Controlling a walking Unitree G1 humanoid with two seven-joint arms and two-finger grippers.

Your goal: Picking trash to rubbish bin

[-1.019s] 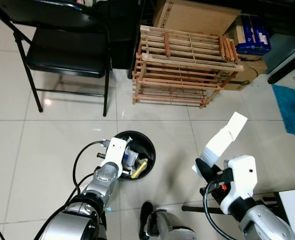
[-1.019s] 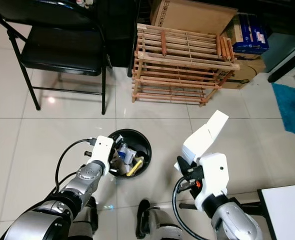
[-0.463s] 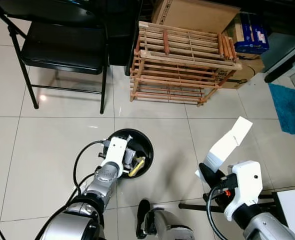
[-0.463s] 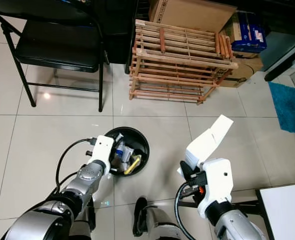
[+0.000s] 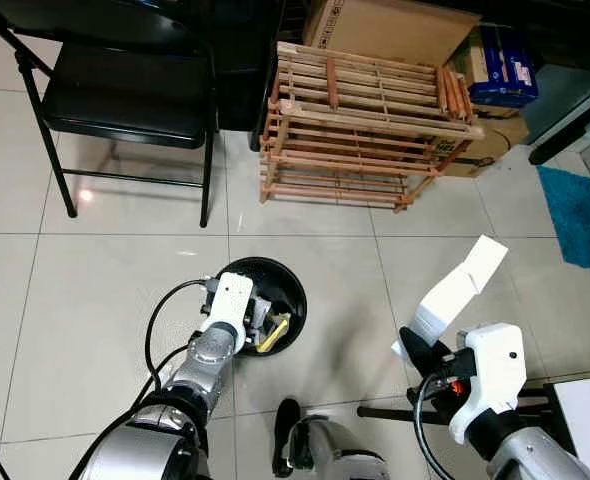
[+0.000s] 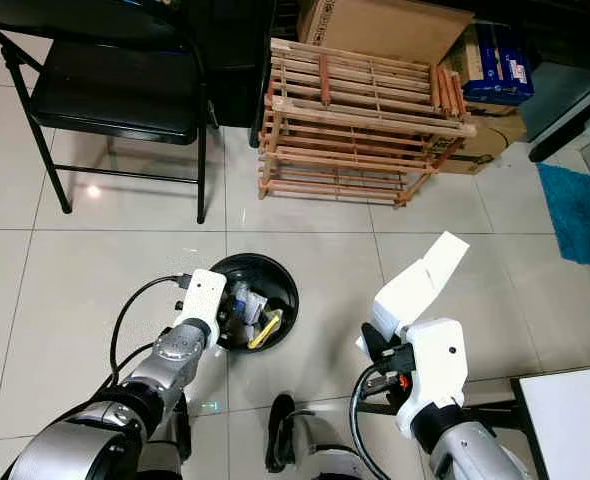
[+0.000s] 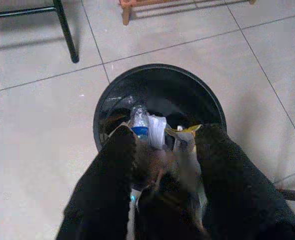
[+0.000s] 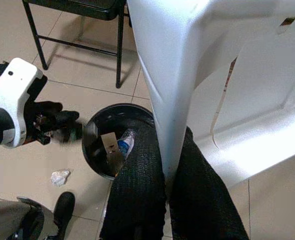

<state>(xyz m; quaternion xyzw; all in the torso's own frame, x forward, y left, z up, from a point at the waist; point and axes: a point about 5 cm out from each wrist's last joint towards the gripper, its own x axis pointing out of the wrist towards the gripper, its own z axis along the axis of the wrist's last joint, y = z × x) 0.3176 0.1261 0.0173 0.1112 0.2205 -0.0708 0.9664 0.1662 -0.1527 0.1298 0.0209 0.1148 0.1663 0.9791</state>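
Observation:
A round black rubbish bin [image 5: 297, 287] stands on the tiled floor and holds a plastic bottle [image 7: 139, 121] with a blue label and a yellow wrapper [image 5: 274, 334]. My left gripper [image 7: 165, 165] hangs just over the bin's near rim, open, with a crumpled brownish wrapper [image 7: 176, 161] dropping from between its fingers. To the right of the bin, my right gripper [image 8: 170, 180] is raised above the floor and shut on a large folded white carton [image 5: 458, 286]. A small crumpled white paper [image 8: 60, 177] lies on the floor beside the bin.
Behind the bin, a black folding chair [image 5: 125, 95] stands at the left and a wooden slatted rack [image 5: 360, 130] at the middle, with cardboard boxes [image 5: 395, 30] beyond. A blue rug [image 5: 585, 215] lies at the right. A white table corner [image 6: 575, 420] is at the lower right.
The head camera has shifted slightly, so the whole scene sits a little differently. The left gripper has let go, the right one keeps its hold, and both keep their places relative to the bin.

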